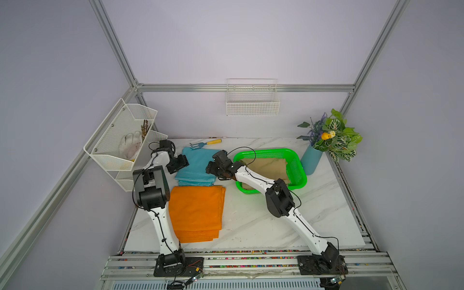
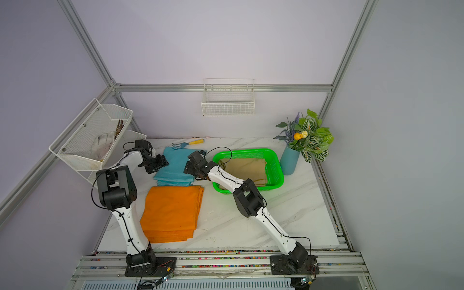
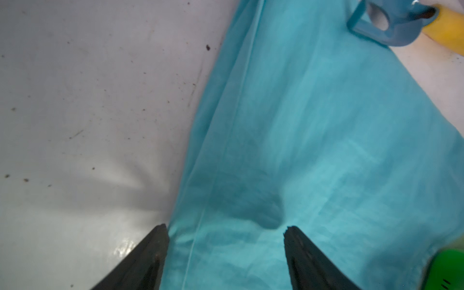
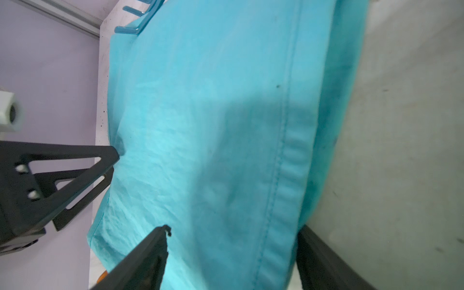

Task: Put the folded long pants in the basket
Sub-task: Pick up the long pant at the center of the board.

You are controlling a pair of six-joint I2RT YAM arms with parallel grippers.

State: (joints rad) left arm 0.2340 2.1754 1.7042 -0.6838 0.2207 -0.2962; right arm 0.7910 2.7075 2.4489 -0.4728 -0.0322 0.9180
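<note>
The light blue folded long pants (image 1: 197, 167) (image 2: 175, 167) lie flat on the marble table, behind the larger orange folded pants (image 1: 197, 213) (image 2: 173, 213). The tan folded pants (image 1: 268, 168) (image 2: 247, 168) lie inside the green basket (image 1: 266, 151) (image 2: 246, 151). My left gripper (image 3: 226, 228) (image 1: 183, 163) is open at the left edge of the blue pants (image 3: 313, 125), one finger over the table, the other over the cloth. Over the opposite edge of the blue pants (image 4: 213, 113) my right gripper (image 4: 233, 228) (image 1: 213, 173) stands open, straddling the seam. Neither pinches cloth.
A garden fork (image 1: 206, 143) (image 3: 391, 25) with a yellow handle lies at the far edge of the blue pants. A white mesh rack (image 1: 120, 140) hangs left, a white wire basket (image 1: 252, 100) is on the back wall, and a blue vase (image 1: 311, 160) with flowers stands right of the basket.
</note>
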